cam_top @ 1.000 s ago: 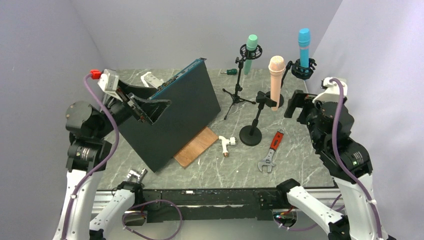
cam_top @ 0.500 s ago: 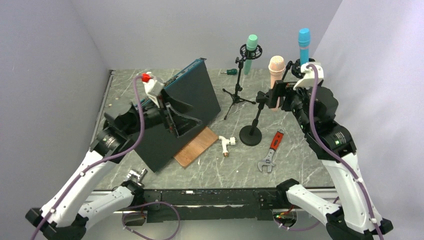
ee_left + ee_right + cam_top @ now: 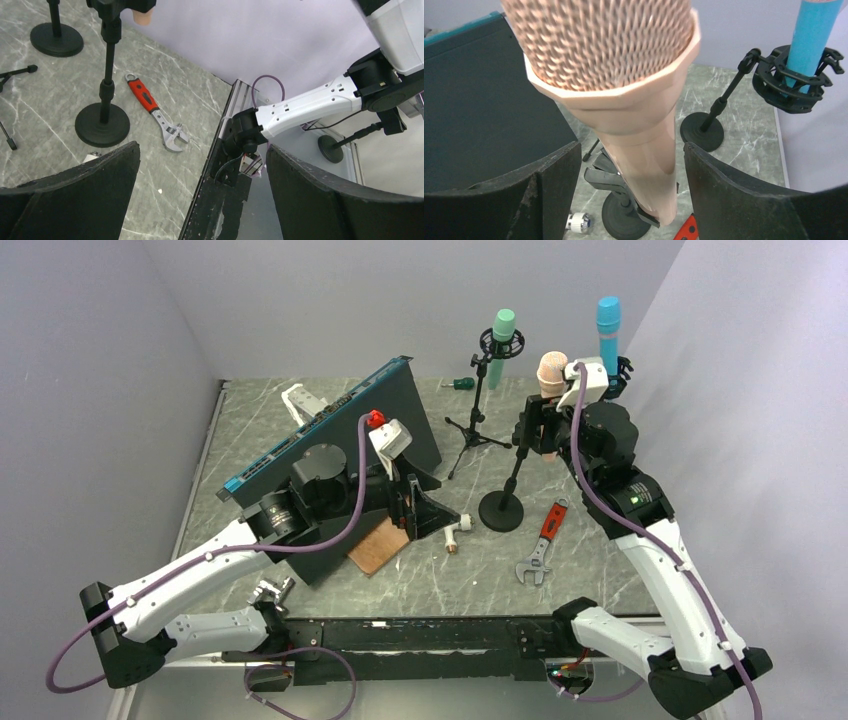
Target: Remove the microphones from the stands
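Observation:
The peach microphone stands upright in the clip of a black round-base stand. My right gripper is open, with one finger on each side of the microphone body below the head. In the right wrist view the microphone fills the gap of the right gripper, and a small gap shows at each finger. My left gripper is open and empty, high over the table to the left of the stand base. In the left wrist view the left gripper frames the table's near edge, and the stand base lies ahead at the left.
A green microphone on a tripod and a blue microphone on another stand are at the back. A dark panel leans at the left over a wooden board. A white pipe fitting and a red-handled wrench lie near the stand base.

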{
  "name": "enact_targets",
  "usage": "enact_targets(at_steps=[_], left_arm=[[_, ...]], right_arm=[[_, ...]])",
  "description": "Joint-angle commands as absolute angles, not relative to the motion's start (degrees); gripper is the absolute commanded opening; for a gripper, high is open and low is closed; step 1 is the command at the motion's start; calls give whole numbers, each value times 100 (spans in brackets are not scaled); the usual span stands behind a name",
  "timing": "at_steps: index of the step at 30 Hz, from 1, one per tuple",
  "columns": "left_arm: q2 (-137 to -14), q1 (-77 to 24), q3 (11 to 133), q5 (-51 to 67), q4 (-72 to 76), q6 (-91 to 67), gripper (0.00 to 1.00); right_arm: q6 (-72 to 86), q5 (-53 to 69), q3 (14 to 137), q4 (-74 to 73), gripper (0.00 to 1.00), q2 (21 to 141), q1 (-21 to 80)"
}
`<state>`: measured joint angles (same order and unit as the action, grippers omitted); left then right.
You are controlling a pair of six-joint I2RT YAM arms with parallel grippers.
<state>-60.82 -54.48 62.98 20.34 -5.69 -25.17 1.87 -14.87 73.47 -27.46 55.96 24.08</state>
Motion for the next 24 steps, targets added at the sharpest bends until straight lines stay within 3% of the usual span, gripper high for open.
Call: enact_targets(at_steps=[1,17,24], left_arm=[[-6089,-5468,6249,1907,-45,-2590,99],[-6328,-5467,6158,1993,315,-2704,99],[-6364,-5467,6165,1456,289,-2749,99]], right_arm=[[168,-1538,7155,-2257,75,5587,2387],[-122,-1758,6705,-1894,40,5708,2394],[-126,-1678,6583,-1843,27,5614,2391]])
